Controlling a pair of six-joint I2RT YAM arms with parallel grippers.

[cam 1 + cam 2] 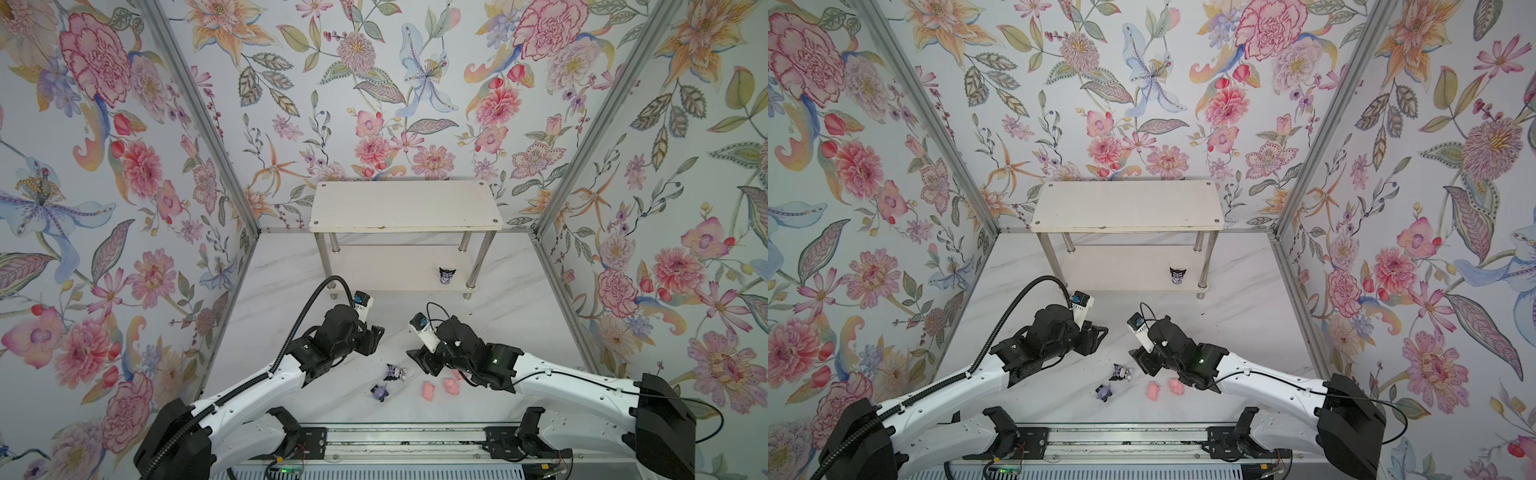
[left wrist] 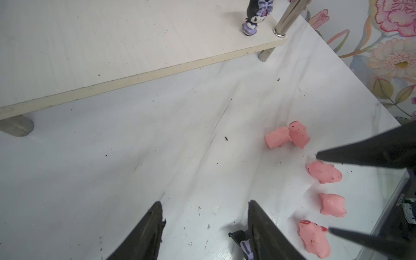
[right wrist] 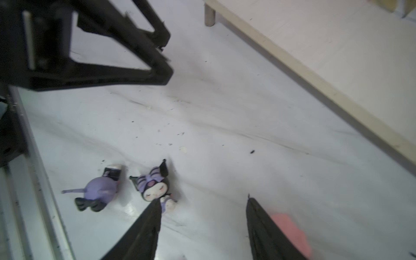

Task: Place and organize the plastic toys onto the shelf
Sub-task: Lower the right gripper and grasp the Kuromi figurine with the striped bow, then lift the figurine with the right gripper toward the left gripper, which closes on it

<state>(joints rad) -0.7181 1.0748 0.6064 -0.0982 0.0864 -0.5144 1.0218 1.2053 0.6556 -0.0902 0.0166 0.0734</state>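
Shelf [image 1: 405,208] at the back in both top views, one purple figurine [image 1: 447,275] standing on its lower tier, top tier bare.

Left wrist view: five pink pigs [image 2: 324,172] lie on the table [image 2: 157,135]; left gripper [image 2: 204,202] parted, empty.

Right wrist view: two purple figurines [image 3: 153,189] lie toppled; right gripper [image 3: 202,199] parted, empty.

Seven toys seem left to shelve.

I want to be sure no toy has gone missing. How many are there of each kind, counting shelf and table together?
Pink pigs: 5, all on the table
Purple-and-white figurines: 3, one on the lower board of the shelf, two on the table
Total: 8
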